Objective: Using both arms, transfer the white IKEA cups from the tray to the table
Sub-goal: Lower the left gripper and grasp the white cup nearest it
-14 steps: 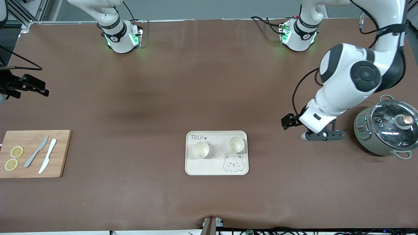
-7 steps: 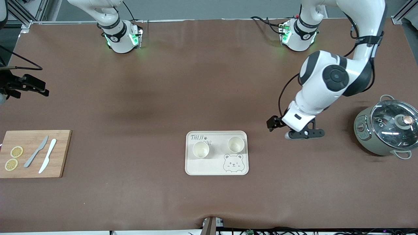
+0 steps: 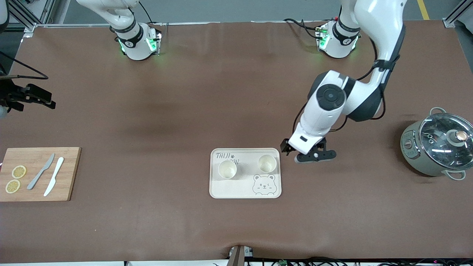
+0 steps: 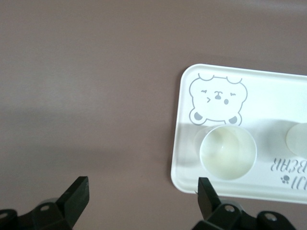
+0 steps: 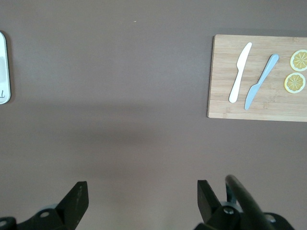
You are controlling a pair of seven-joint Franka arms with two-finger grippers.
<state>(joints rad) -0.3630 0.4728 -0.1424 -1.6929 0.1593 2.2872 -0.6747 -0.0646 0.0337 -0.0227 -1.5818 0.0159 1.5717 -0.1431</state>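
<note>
A brown matte surface is seen from the high front camera. Nearest to that camera, a rounded cream tray with a printed bear face is placed at mid-table. Two white IKEA cups, plain and round-rimmed, are stood upright on the tray and apart from each other: one cup toward the right arm's end, the other cup toward the left arm's end and slightly farther from the camera.

A wooden cutting board is laid at the right arm's end, carrying a grey knife, a white knife and two lemon slices. A grey-green pot with a glass lid is set at the left arm's end.

The left gripper is held over bare surface just beside the tray's edge. Only its wrist view shows the jaws spread wide, with a cup's hollow inside seen from above. The right gripper is parked over the table's edge, waiting; its wrist view shows spread jaws and the board from above.

Wide open room is left between tray and board.
</note>
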